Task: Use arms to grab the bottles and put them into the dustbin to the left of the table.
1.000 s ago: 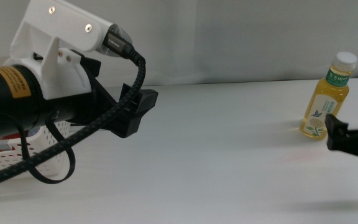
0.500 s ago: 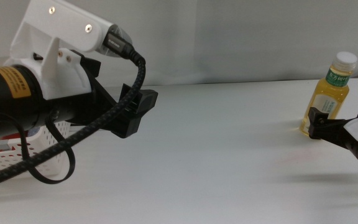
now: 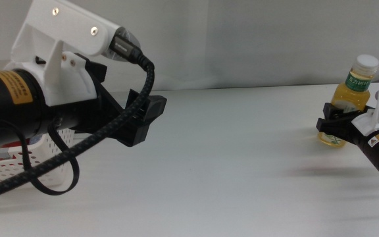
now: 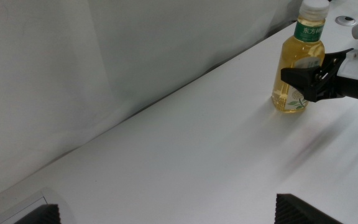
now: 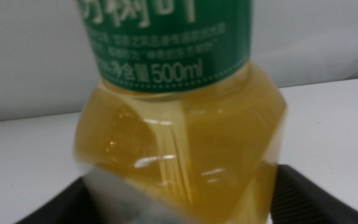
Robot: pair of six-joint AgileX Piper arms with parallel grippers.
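Yellow tea bottle (image 3: 349,99) with a white cap and green label stands upright on the white table (image 3: 242,171), far over on the right side, and the right gripper (image 3: 334,128) has its dark jaws spread apart around the lower body of it. In the right wrist view the bottle (image 5: 179,137) fills the picture, its amber liquid sitting between the two jaw tips at either side; whether the jaws press on the plastic cannot be told. From the left wrist view the same bottle (image 4: 298,65) is seen well beyond that arm's own jaws, with the right gripper (image 4: 312,82) in front of its lower half. The left gripper (image 3: 143,118) hangs above the tabletop well away from the bottle, on the opposite side of the table, its jaws wide apart. Below the left arm, part of the white perforated dustbin (image 3: 12,172) shows. The tabletop is plain, matte white and lightly shadowed; behind it runs a pale grey wall (image 3: 242,39).
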